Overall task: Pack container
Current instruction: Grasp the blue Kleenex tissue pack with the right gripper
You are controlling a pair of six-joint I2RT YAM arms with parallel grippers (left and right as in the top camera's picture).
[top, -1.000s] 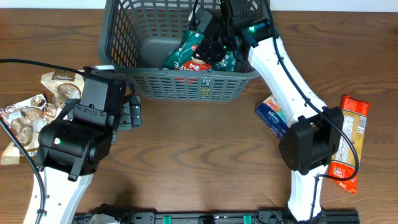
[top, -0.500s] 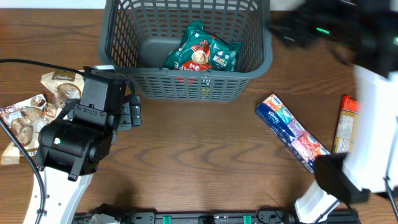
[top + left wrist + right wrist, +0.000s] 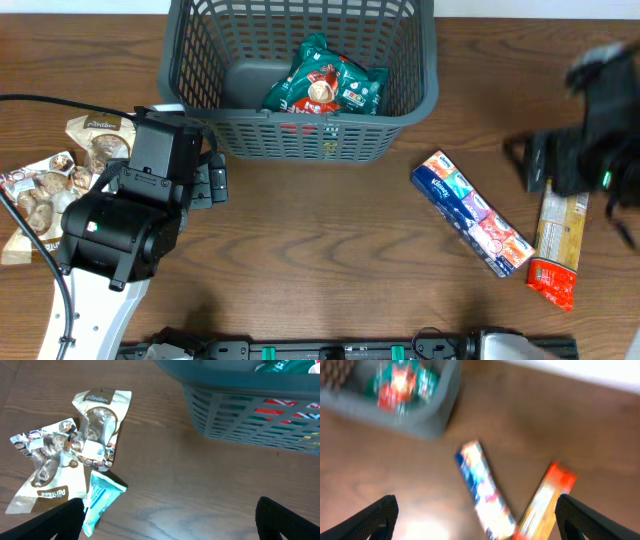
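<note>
One dark grey container sits at the far middle of the table, seemingly so either arm can reach it, with one green snack packet lying inside. Both grippers are spread wide and empty. The left gripper waits beside two brown snack bags and one pale-blue sachet. The right gripper, blurred, hangs over one blue packet and one orange packet, likely the next to be packed.

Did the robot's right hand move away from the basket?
Yes. The right hand was over the basket's right side. Now it is off to the right of the basket, next to the orange packet.
</note>
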